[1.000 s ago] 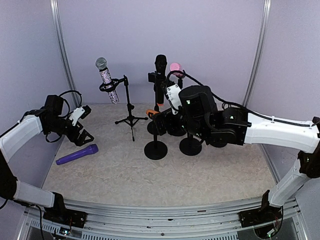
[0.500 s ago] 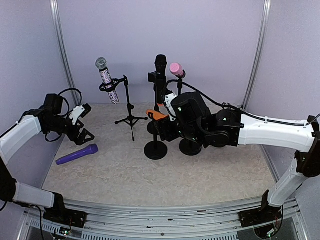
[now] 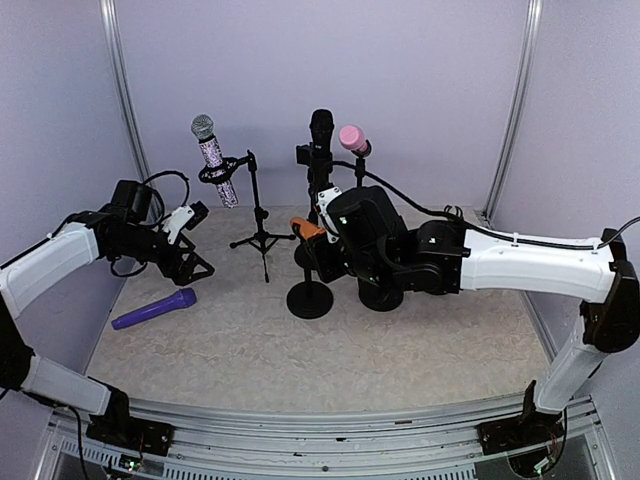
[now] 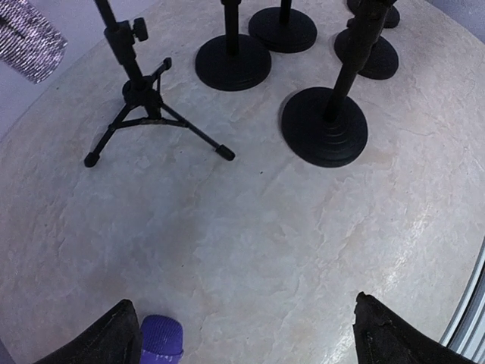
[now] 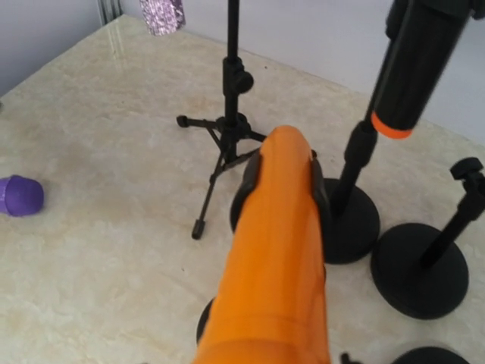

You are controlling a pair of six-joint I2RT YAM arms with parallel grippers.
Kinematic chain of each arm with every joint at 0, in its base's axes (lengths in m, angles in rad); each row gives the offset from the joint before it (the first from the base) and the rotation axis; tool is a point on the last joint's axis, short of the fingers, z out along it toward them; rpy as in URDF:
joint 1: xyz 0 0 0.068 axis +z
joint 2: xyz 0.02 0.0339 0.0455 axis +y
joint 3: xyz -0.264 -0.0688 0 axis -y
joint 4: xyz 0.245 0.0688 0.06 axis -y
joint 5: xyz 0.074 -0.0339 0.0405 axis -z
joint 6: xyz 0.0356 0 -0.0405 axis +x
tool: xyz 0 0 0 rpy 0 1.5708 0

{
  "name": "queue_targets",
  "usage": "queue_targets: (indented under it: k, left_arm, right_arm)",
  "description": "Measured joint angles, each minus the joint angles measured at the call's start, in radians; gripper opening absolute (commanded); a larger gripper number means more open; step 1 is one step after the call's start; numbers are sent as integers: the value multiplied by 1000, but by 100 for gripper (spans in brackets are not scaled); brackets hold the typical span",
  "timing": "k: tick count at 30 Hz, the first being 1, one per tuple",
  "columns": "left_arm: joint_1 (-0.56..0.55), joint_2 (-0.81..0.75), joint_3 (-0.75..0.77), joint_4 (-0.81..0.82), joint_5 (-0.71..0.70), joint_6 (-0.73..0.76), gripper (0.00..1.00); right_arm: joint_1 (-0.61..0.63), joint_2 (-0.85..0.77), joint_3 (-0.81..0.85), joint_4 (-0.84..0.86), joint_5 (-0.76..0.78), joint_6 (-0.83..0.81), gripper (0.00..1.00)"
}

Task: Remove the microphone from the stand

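Observation:
The orange microphone sits tilted in the clip of a black round-base stand at the table's middle. My right gripper is right at its handle. In the right wrist view the orange microphone fills the centre and runs down to where the jaws are, with the stand's clip around its far part. The right fingers themselves are hidden there. My left gripper hovers at the left, and in its wrist view it stands open over bare table. A purple microphone lies beside its left fingertip.
A glittery silver microphone hangs on a tripod stand at the back left. A black microphone and a pink one stand on round-base stands behind the orange one. Several round bases crowd the middle.
My right gripper has slid left onto the orange microphone. My left arm has moved right, away from the wall.

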Motion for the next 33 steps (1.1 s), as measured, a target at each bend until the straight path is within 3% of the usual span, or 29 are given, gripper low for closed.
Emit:
queue_targets:
  k: [9, 14, 18, 26, 33]
  left_arm:
    - [-193, 164, 101, 106, 4, -161, 88]
    - [-218, 185, 122, 160, 11, -212, 84]
    - [-214, 182, 113, 184, 18, -233, 75]
    - [-215, 187, 40, 238, 20, -266, 46]
    - [-197, 204, 7, 303, 36, -275, 5]
  right_arm:
    - [31, 112, 87, 91, -42, -8, 0]
    - [59, 157, 135, 120, -92, -10, 0]
    - [74, 185, 163, 145, -102, -10, 0]
    - [87, 221, 185, 176, -98, -47, 0]
    - [100, 228, 185, 195, -64, -75, 0]
